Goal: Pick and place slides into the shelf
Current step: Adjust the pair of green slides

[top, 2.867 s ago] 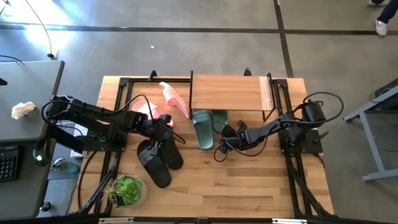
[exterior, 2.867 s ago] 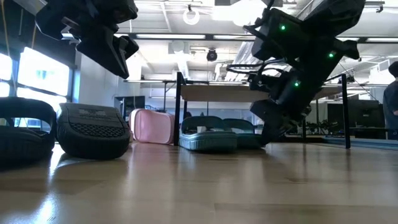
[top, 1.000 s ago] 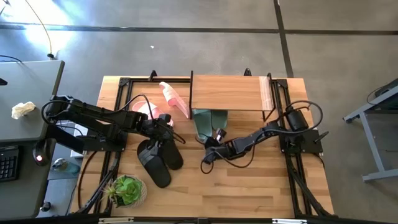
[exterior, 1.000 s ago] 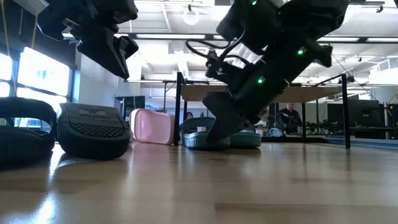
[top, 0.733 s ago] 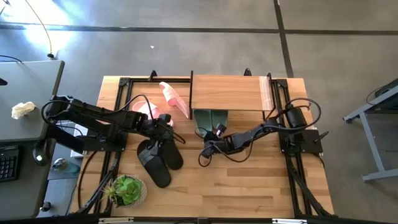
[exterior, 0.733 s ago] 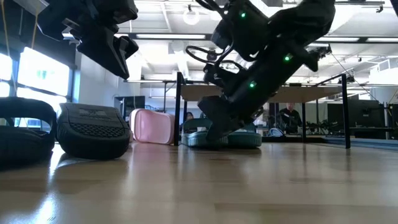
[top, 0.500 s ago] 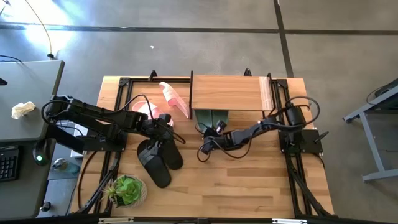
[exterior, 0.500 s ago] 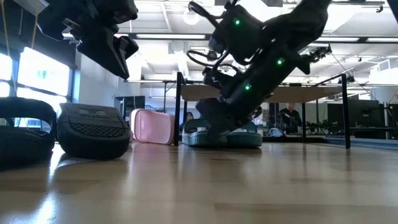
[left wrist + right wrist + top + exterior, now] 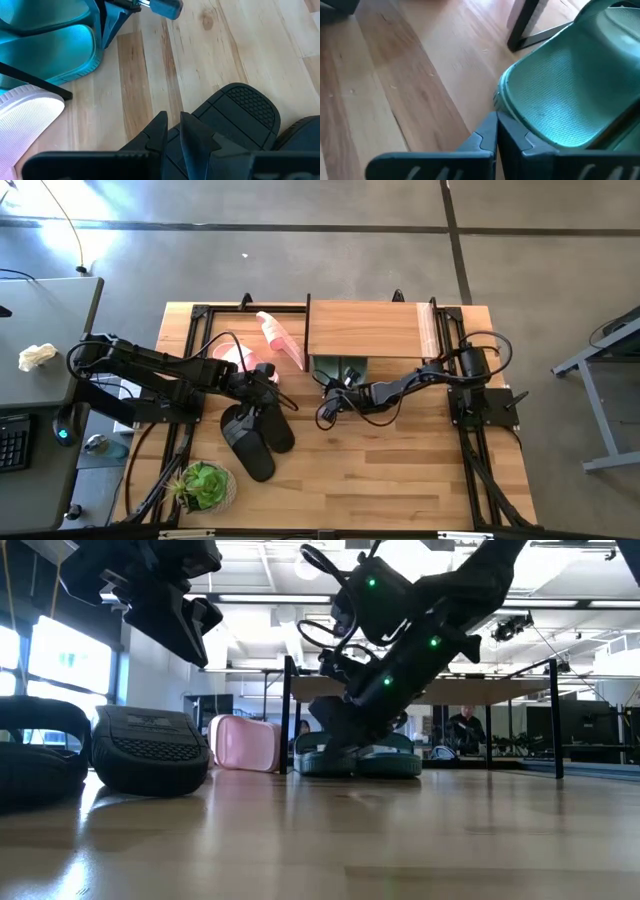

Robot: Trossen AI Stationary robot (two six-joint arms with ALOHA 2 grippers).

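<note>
The sage-green slides (image 9: 340,366) lie side by side, mostly under the shelf (image 9: 365,328), with only their heels showing. My right gripper (image 9: 329,391) is shut and low at the heel of the left green slide (image 9: 560,85). The black pair (image 9: 250,445) lies on the table near the left edge. My left gripper (image 9: 262,387) hovers nearly shut above the black pair (image 9: 235,115) and touches nothing. One pink slide (image 9: 273,335) leans by the shelf's left leg. The other pink slide (image 9: 235,355) lies beside it. My right gripper meets the left green slide at its heel rim (image 9: 503,102) with its shut fingertips (image 9: 490,131). It comes low and slanting from the table's right side. The slide lies flat on the table, toe end under the shelf.
A potted plant (image 9: 205,485) stands at the near left corner. The shelf's black leg (image 9: 525,25) stands just left of the green slide's heel. Bare tabletop (image 9: 400,470) stretches across the near middle and right. Cables loop around both arms.
My right gripper has moved left and a little toward the far edge, staying low and shut. The left green slide has slid ahead of it along the table, farther under the shelf, so that less of its heel shows.
</note>
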